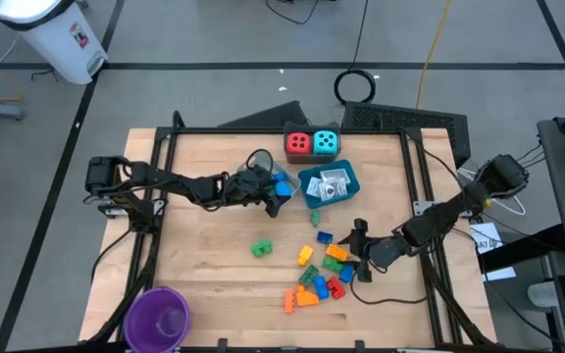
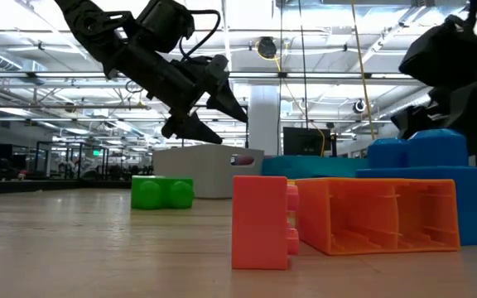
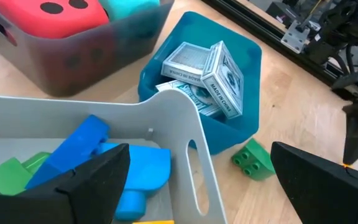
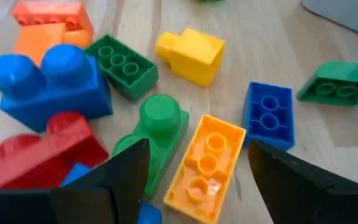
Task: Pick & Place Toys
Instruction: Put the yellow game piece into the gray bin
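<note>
Loose toy bricks in red, blue, green, yellow and orange lie on the wooden table. My right gripper hangs open just over them. An orange brick and a green brick show between its fingers, untouched. My left gripper is open above the grey tray, which holds blue bricks and a green one. White packets lie in the blue tray. A red die and a cyan die sit in a dark grey tray.
A purple cup stands at the table's near left corner. One green brick lies alone mid-table, and another rests beside the blue tray. A black frame rail runs along the table's sides.
</note>
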Controlling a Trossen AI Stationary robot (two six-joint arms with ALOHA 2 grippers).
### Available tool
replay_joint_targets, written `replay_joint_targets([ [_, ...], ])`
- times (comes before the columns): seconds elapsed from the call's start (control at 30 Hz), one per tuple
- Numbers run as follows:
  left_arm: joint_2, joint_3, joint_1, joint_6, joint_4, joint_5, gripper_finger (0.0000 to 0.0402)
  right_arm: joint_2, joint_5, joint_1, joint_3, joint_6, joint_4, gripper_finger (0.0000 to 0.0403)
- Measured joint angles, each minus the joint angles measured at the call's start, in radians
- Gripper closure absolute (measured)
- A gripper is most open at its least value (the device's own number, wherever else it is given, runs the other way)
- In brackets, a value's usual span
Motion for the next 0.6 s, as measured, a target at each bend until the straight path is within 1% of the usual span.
replay_joint_targets([
  [0.17, 0.000, 0.000, 0.000, 0.000, 0.005, -0.013, 0.0007, 0.103, -0.002, -0.001, 0.003, 0.029, 0.075, 0.0151],
  [0.27, 0.000, 0.000, 0.000, 0.000, 0.009, -0.026, 0.0007, 0.130, -0.045, -0.001, 0.003, 0.031, 0.093, 0.0152],
  [0.4, 0.000, 0.000, 0.002, 0.000, 0.010, -0.027, 0.0007, 0.120, -0.047, -0.002, 0.002, 0.014, 0.072, 0.0151],
  [0.47, 0.000, 0.000, 0.002, 0.000, 0.011, -0.027, 0.0007, 0.105, -0.031, -0.003, 0.002, -0.022, 0.090, 0.0151],
  [0.6, 0.000, 0.000, 0.002, 0.008, 0.011, -0.027, 0.0007, 0.044, -0.034, -0.001, -0.003, -0.106, 0.128, 0.0152],
])
